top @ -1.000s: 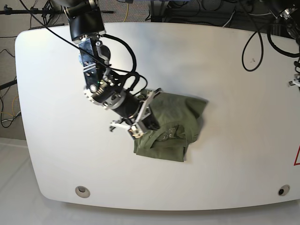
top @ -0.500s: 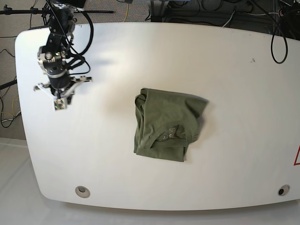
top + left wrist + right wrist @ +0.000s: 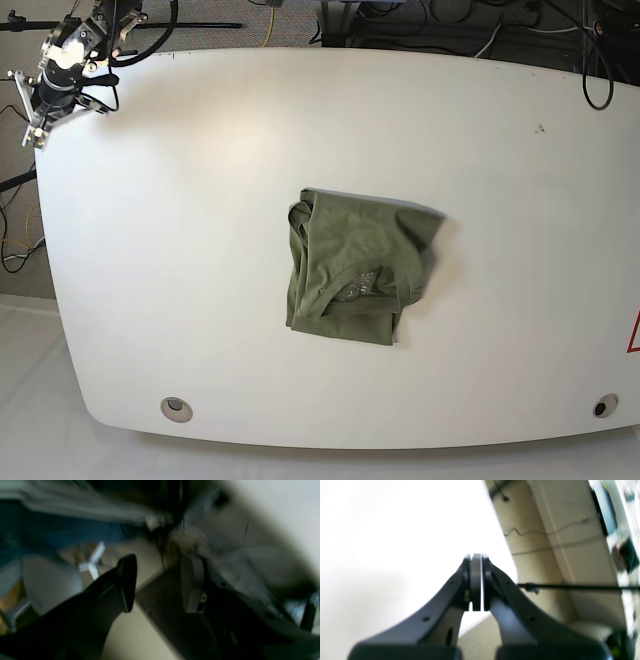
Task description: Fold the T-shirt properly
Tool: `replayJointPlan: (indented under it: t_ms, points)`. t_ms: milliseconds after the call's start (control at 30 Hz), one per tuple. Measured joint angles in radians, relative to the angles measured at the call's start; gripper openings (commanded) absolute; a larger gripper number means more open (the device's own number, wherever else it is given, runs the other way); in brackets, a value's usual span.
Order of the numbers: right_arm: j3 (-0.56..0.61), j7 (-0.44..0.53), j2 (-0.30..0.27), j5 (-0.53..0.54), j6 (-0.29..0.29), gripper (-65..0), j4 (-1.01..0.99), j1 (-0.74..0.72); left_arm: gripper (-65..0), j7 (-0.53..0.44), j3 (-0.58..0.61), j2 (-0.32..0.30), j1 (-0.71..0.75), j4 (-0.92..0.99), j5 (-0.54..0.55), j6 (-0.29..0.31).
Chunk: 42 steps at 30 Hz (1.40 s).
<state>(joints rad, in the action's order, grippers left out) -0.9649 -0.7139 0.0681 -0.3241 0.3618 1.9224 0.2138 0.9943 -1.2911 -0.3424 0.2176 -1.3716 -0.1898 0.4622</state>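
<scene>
Olive-green cotton lies bundled near the middle of the white surface (image 3: 200,250): the T-shirt (image 3: 355,265) sits there as a compact, roughly square packet, its ribbed neck showing on the near side and a few uneven layers along its left edge. Nothing touches it. Nearer than the shirt, two small round fittings (image 3: 176,407) are set into the surface close to its near edge, one at each corner.

Farther off, at the far left corner of the surface, the right gripper (image 3: 38,128) hangs over the rim, well apart from the shirt. Its wrist view shows the jaws pressed flat together with nothing between them, white surface on one side and floor on the other. The left gripper (image 3: 156,585) is outside the overhead view. Its own camera is heavily blurred, but the jaws stand parted with a clear gap and no cloth in them, pointed at clutter away from the surface.

Judging by this, the folding itself looks finished or very nearly so, and the step in hand is the arms clearing off. If anything more is called for, it would be a light tidy of the ragged left edge, which would mean bringing a gripper back over the packet and pressing or tugging gently without undoing the layers.
</scene>
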Motion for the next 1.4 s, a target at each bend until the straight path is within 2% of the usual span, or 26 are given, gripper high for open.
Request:
replayJointPlan:
  t_ms: [133,233,500,733,867,1033,1233,1400]
  points:
    - [-0.122,0.061,0.03,-0.006,0.003,-65.0,-0.006,-0.005,-39.6,-0.016,0.0,-0.008,0.001,0.1,-0.061,0.068]
    - [-0.192,0.061,0.043,-0.013,0.003,-65.0,-0.039,-0.007,-39.6,-0.061,0.0,-0.027,0.001,0.155,-0.121,0.116]
    - [-0.315,0.065,0.035,-0.008,0.004,-65.0,-0.223,-0.008,-39.6,-0.161,0.023,-0.043,-0.004,0.308,-0.254,0.189]
    - [-0.367,0.068,-0.009,-0.007,0.014,-65.0,-0.421,-0.011,-39.6,-0.264,0.024,-0.032,-0.003,0.449,-0.357,0.197]
    - [-0.402,0.122,-0.033,-0.008,0.058,-65.0,-0.542,-0.011,-39.6,-0.341,0.024,-0.035,-0.003,0.524,-0.416,0.193]
    - [-0.414,0.189,-0.037,-0.016,0.061,-65.0,-0.687,-0.006,-39.6,-0.441,0.024,-0.036,-0.002,0.621,-0.476,0.193]
    - [-0.409,0.266,-0.045,-0.013,0.072,-65.0,-0.854,0.0,-39.6,-0.639,0.024,-0.038,-0.002,0.815,-0.602,0.194]
    - [-0.41,0.339,-0.086,-0.067,0.067,-65.0,-1.036,-0.003,-39.6,-0.779,0.032,-0.032,-0.002,0.927,-0.687,0.193]
